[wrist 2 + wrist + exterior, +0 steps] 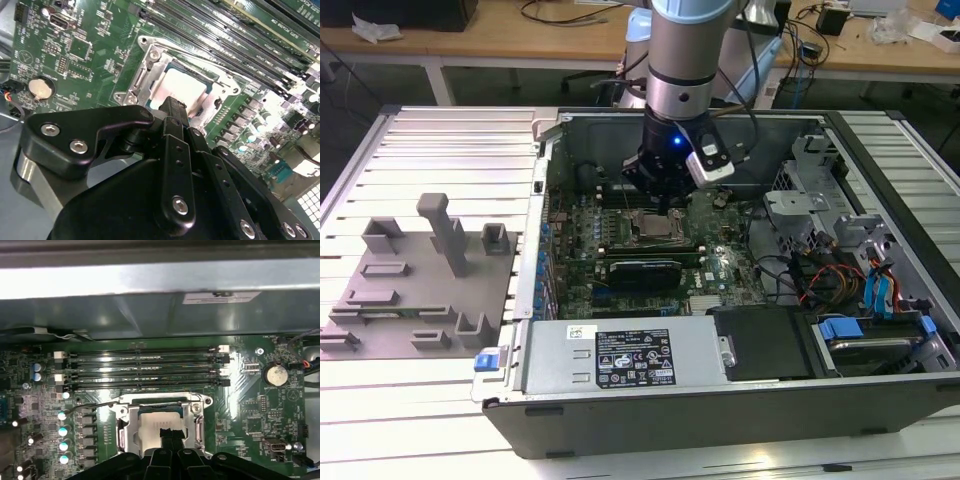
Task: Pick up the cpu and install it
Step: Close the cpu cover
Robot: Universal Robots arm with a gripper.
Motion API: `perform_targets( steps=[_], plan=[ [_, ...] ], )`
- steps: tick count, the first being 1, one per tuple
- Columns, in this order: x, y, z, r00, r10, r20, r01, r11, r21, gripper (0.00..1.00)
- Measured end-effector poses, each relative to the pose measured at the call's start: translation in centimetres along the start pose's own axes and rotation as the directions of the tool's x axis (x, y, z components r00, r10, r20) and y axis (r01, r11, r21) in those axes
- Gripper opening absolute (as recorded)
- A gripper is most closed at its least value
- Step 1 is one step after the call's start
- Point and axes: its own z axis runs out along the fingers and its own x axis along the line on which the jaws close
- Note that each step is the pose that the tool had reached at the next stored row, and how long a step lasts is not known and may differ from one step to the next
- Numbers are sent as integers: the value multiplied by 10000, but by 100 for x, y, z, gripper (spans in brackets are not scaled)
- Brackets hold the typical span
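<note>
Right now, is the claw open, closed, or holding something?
Claw: closed, tips together, gripping nothing; it sits at the shiny silver square cpu lying in the metal-framed socket.

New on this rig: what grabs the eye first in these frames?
The arm's gripper hangs inside the open computer case, its tip just above the motherboard's socket. In the second wrist view the silvery cpu lies in the metal socket frame, right under the gripper's tip. On the exterior view's left, a grey fixture plate with blocks and posts sits beside the case.
</note>
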Motion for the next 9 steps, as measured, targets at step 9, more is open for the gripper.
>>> perform_targets(
  steps=[9],
  plan=[
    [112,-5,4,9996,-288,4,288,9996,2,11]
  ],
)
